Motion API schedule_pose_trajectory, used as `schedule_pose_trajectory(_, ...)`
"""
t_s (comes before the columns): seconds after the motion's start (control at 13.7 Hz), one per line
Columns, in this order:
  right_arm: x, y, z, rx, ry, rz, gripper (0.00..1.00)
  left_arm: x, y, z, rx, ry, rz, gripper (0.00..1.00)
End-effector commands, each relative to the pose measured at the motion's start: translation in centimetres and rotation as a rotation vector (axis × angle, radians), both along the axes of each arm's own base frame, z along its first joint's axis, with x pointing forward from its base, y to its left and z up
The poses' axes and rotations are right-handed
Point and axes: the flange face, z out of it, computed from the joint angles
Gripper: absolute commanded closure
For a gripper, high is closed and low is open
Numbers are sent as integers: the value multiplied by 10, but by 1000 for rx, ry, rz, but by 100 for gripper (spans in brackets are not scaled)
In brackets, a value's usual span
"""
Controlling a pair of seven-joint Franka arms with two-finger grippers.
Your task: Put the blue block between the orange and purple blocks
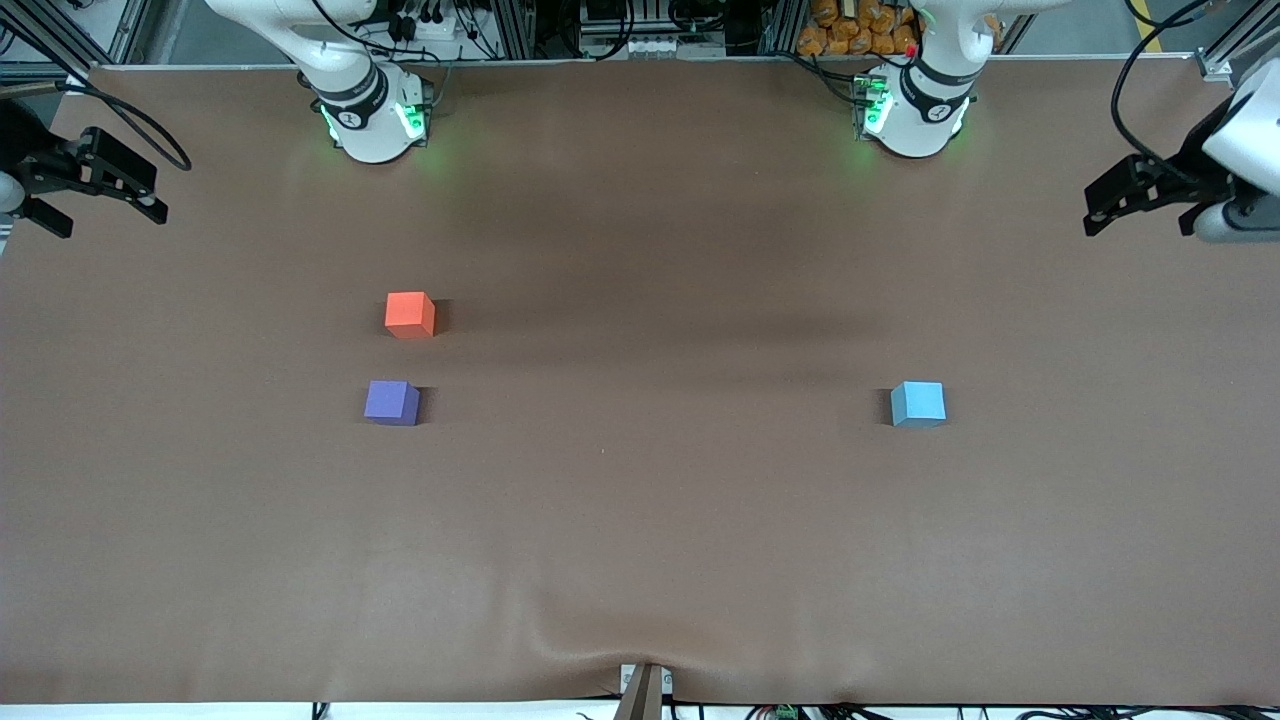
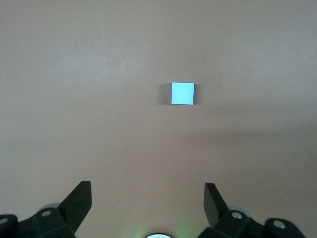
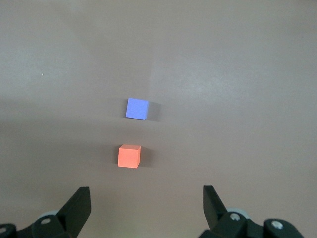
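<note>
I have both arms parked high at the bench (image 1: 640, 560) ends: left pincer (image 1: 1150, 205) and right pincer (image 1: 85, 190), each with fingers spread and empty. The blue block (image 1: 918, 404) sits toward the left arm's end, well apart from the orange block (image 1: 410, 314) and the purple block (image 1: 391, 402), which lie near each other. My worry is that gap: it looks tight, so a slightly off placement could shove either neighbour aside.
</note>
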Motion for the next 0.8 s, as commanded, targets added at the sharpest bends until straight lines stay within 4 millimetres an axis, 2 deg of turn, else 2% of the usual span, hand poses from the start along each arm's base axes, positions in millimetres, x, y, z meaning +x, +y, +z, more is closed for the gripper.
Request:
schedule_pose_trajectory(0.0, 1, 0, 6, 9, -8, -11, 0, 7, 2, -15, 22, 45, -20, 0)
schedule_pose_trajectory(0.29, 1, 0, 5, 11, -8, -54, 0, 26, -1, -54, 21, 110, -3, 0)
schedule_pose_trajectory(0.44, 2, 0, 6, 12, -8, -82, 0, 36, -1, -86, 21, 121, -4, 0)
schedule_pose_trajectory(0.73, 3, 0, 4, 10, -9, -90, 0, 40, -4, -159, 13, 71, -14, 0)
